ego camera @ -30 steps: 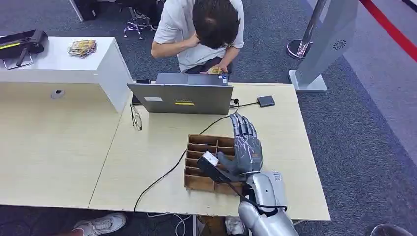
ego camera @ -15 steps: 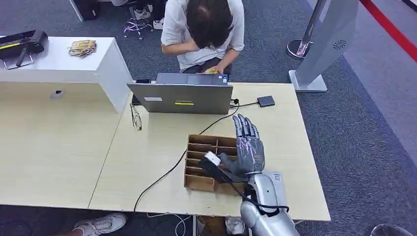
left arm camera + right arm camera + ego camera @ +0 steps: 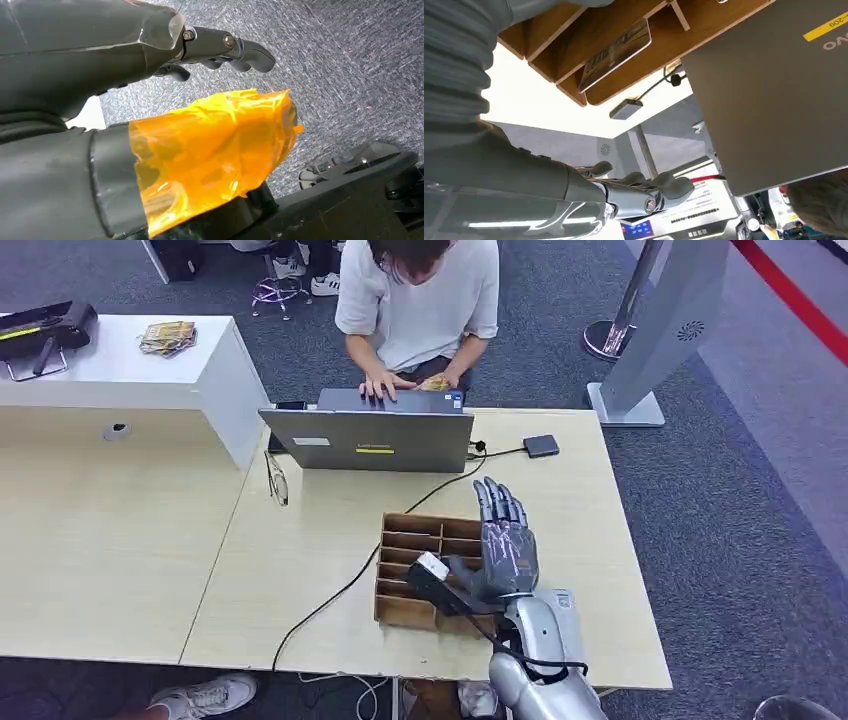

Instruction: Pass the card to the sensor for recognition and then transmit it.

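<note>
Right robot hand (image 3: 505, 545) poised over the right side of the wooden slotted tray (image 3: 405, 611) on the counter (image 3: 300, 570), fingers stretched out flat and apart, grasping nothing. Card (image 3: 614, 52) lying tilted inside one tray compartment, seen from the right wrist. Left robot hand (image 3: 220, 47) hanging over carpet; fingers open and extended. Laptop (image 3: 368, 440) beyond the tray, a person (image 3: 420, 300) typing.
</note>
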### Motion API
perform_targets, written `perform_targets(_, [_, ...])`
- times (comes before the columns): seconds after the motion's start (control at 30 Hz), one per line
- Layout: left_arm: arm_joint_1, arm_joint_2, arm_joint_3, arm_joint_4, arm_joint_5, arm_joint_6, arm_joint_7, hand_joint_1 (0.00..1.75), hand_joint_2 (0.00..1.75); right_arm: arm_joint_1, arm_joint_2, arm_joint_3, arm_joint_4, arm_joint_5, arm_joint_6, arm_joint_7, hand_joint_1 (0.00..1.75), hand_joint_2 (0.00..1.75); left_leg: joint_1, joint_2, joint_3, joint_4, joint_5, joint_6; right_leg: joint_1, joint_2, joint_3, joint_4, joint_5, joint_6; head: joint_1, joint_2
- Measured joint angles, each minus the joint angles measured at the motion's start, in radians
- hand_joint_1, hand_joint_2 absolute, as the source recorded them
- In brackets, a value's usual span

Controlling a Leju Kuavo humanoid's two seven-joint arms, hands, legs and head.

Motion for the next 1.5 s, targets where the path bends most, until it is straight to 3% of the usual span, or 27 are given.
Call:
perform_targets(0.7, [0.000, 0.000, 0.000, 0.000, 0.002, 0.000, 0.000, 0.00, 0.00, 0.005, -0.001, 0.000, 0.004, 0.000, 0.001, 0.000, 0.00, 1.75, 0.000, 0.000, 0.000, 0.000, 0.000, 0.000, 0.000, 0.000, 0.000, 0.000, 0.000, 0.000, 0.000, 0.000])
perform_targets(1.13, [0.000, 0.000, 0.000, 0.000, 0.002, 0.000, 0.000, 0.00, 0.00, 0.006, -0.002, 0.000, 0.005, 0.000, 0.001, 0.000, 0.10, 1.75, 0.000, 0.000, 0.000, 0.000, 0.000, 0.000, 0.000, 0.000, 0.000, 0.000, 0.000, 0.000, 0.000, 0.000])
perform_targets(1.23, [0.000, 0.000, 0.000, 0.000, 0.002, 0.000, 0.000, 0.00, 0.00, 0.007, -0.002, 0.000, 0.006, 0.000, 0.001, 0.000, 0.26, 1.75, 0.000, 0.000, 0.000, 0.000, 0.000, 0.000, 0.000, 0.000, 0.000, 0.000, 0.000, 0.000, 0.000, 0.000])
perform_targets(1.37, [0.000, 0.000, 0.000, 0.000, 0.002, 0.000, 0.000, 0.00, 0.00, 0.009, -0.002, 0.000, 0.006, 0.000, 0.001, 0.000, 0.28, 1.75, 0.000, 0.000, 0.000, 0.000, 0.000, 0.000, 0.000, 0.000, 0.000, 0.000, 0.000, 0.000, 0.000, 0.000])
perform_targets(1.43, [0.000, 0.000, 0.000, 0.000, 0.002, 0.000, 0.000, 0.00, 0.00, 0.010, -0.002, 0.000, 0.006, 0.000, 0.001, 0.000, 0.44, 1.75, 0.000, 0.000, 0.000, 0.000, 0.000, 0.000, 0.000, 0.000, 0.000, 0.000, 0.000, 0.000, 0.000, 0.000])
perform_targets(1.5, [0.000, 0.000, 0.000, 0.000, 0.002, 0.000, 0.000, 0.00, 0.00, 0.010, -0.002, 0.000, 0.006, 0.000, 0.001, 0.000, 0.45, 1.75, 0.000, 0.000, 0.000, 0.000, 0.000, 0.000, 0.000, 0.000, 0.000, 0.000, 0.000, 0.000, 0.000, 0.000])
